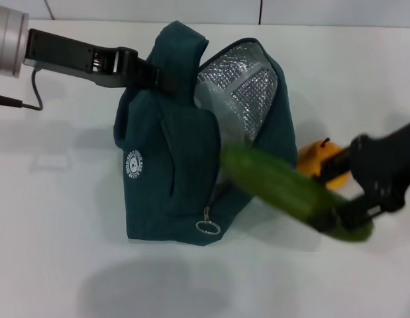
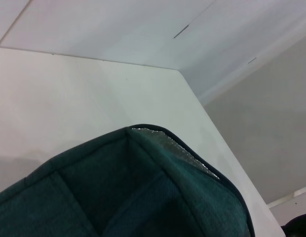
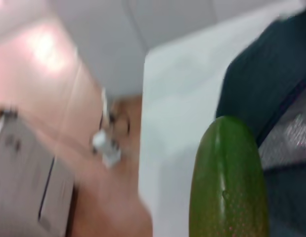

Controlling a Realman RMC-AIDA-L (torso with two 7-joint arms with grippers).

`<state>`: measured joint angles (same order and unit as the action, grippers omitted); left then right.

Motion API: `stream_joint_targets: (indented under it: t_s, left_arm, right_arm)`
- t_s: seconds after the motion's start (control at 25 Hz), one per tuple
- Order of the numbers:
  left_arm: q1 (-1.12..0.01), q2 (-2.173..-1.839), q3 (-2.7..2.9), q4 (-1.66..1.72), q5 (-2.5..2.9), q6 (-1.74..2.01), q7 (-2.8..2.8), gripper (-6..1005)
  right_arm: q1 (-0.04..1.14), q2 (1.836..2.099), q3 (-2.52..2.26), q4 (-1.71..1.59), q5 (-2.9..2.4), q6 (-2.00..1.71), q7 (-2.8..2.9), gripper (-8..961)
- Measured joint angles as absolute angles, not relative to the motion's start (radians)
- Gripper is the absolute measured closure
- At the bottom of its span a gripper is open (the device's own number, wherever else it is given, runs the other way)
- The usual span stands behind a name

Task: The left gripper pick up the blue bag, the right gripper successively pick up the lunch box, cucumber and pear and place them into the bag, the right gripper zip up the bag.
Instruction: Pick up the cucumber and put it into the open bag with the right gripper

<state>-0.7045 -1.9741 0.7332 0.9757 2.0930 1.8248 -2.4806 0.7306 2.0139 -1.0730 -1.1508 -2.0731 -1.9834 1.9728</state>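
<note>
The blue bag (image 1: 168, 165) stands on the white table, its mouth open and the silver foil lining (image 1: 241, 89) showing. My left gripper (image 1: 155, 74) is shut on the bag's upper handle from the left. At the right, my right gripper (image 1: 337, 215) is shut on the cucumber (image 1: 277, 185), which hangs in the air, slanting up toward the bag's open side. The cucumber (image 3: 229, 182) fills the right wrist view beside the bag (image 3: 264, 84). The pear (image 1: 320, 162) lies on the table behind the right gripper, partly hidden. The lunch box is out of view. The left wrist view shows the bag (image 2: 128, 192) from close up, with the table and the wall beyond it.
The table's far edge meets a white tiled wall (image 1: 191, 10). A black cable (image 1: 22, 99) hangs in the air from the left arm. The bag throws a shadow on the table in front of it.
</note>
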Motion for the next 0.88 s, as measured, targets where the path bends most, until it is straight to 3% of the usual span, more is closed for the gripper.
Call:
stream_joint_targets:
  t_s: [0.88]
  left_arm:
    - [-0.694, -1.982, 0.732, 0.963, 2.060, 1.845, -2.471, 959]
  right_arm:
    - [0.735, 2.023, -0.950, -0.564, -1.537, -1.677, 1.568, 325]
